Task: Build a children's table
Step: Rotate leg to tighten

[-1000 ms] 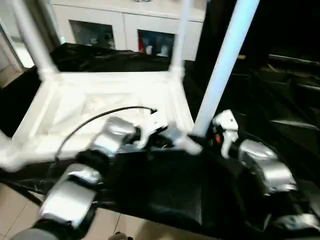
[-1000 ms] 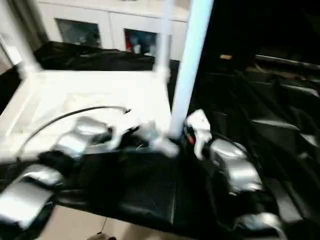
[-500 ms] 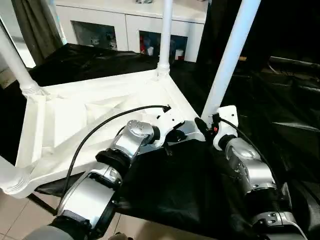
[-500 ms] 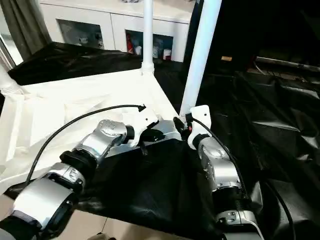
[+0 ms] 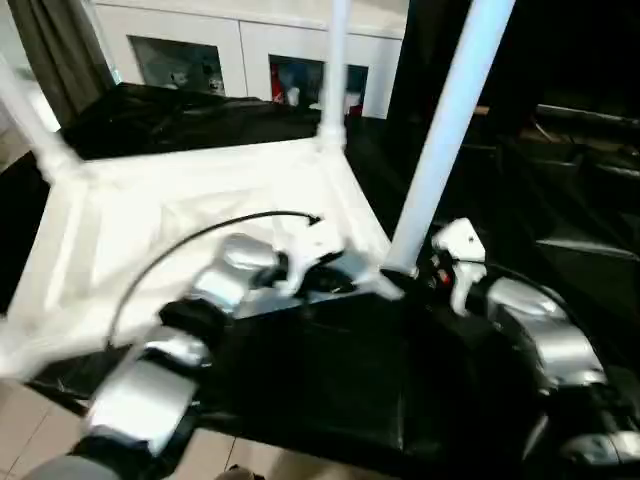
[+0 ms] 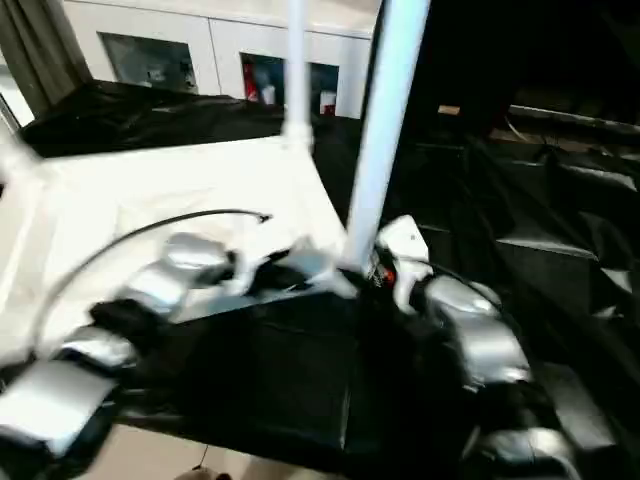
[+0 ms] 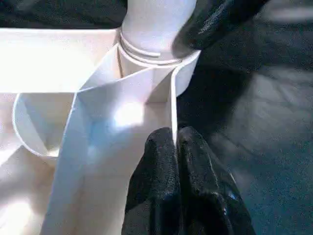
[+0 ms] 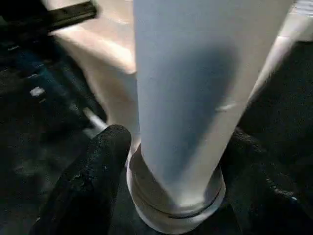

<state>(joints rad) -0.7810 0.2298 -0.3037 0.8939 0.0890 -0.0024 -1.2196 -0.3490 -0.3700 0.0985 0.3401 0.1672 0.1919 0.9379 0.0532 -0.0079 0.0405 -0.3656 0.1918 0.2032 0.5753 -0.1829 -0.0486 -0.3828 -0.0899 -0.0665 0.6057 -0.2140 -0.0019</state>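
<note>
White plastic children's table (image 5: 180,215) lies upturned, blurred; its long tapered leg (image 8: 186,93) runs off-frame. Right pincer (image 8: 171,161) clasps that leg's base; left pincer (image 7: 176,161) pinches a thin white rib (image 7: 172,107).

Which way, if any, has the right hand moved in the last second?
No. The right hand still grips the leg at its base, by the table's near corner.

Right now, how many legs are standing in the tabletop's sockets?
3 in view: the near leg between the right tool's fingers, one at the far corner, one at the left corner. A fourth may be out of frame.
</note>
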